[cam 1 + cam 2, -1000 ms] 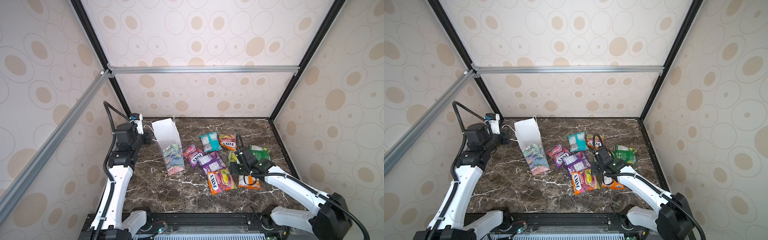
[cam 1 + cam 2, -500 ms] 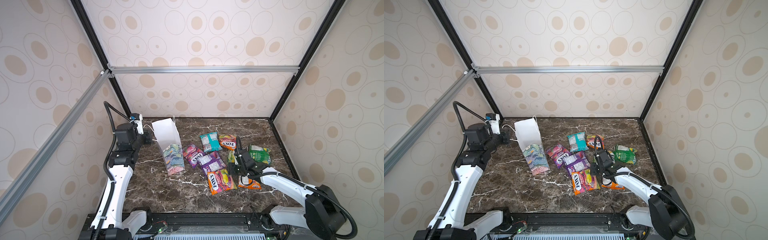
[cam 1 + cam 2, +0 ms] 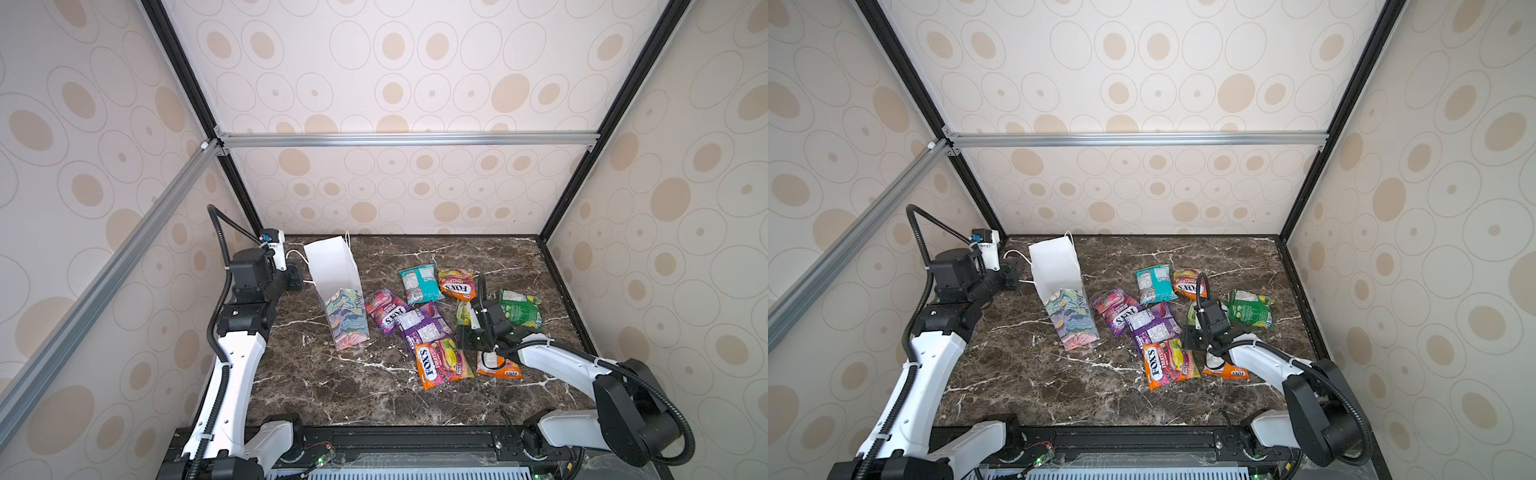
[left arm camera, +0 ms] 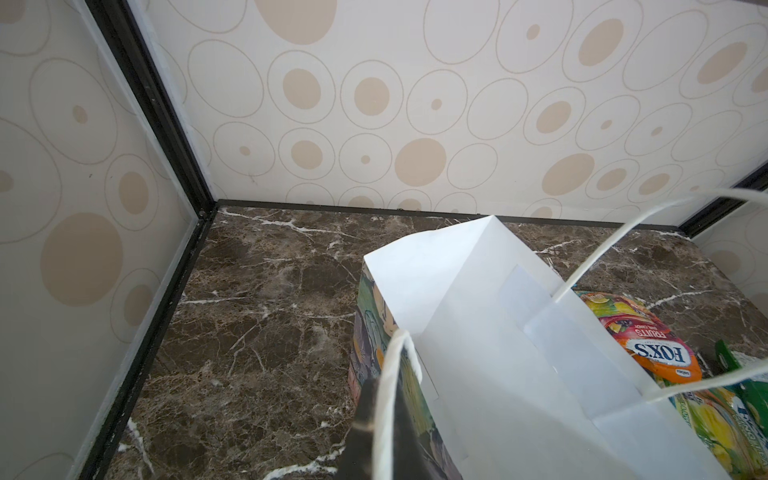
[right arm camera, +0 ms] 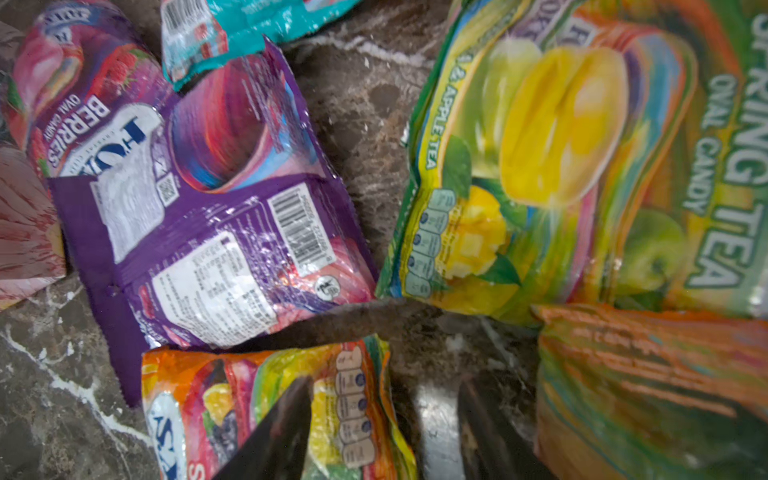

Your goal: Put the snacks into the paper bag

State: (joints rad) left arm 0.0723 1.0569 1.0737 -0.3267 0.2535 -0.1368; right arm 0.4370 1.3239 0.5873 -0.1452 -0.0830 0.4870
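Note:
The paper bag (image 3: 334,274) stands tilted at the back left, its white inside showing, also in the left wrist view (image 4: 498,332). My left gripper (image 3: 297,277) (image 4: 386,419) is shut on its white cord handle (image 4: 388,395). Several snacks lie right of the bag: teal (image 3: 420,284), orange (image 3: 457,284), green (image 3: 519,309), pink-red (image 3: 384,309), purple (image 3: 424,326) (image 5: 216,249) and a multicolour fruit packet (image 3: 442,361) (image 5: 257,399). My right gripper (image 3: 465,337) (image 5: 386,428) is open, low over the fruit packet's edge, one finger over it, the other over bare table.
A yellow-green tea packet (image 5: 561,145) and another orange packet (image 3: 496,368) lie beside my right wrist. Patterned walls with black frame posts (image 3: 544,241) enclose the marble table (image 3: 332,386) on three sides. The bag stands close to the back left corner.
My right arm has drawn in and lowered slightly toward the multicolour fruit packet. The left arm and the bag have not moved.

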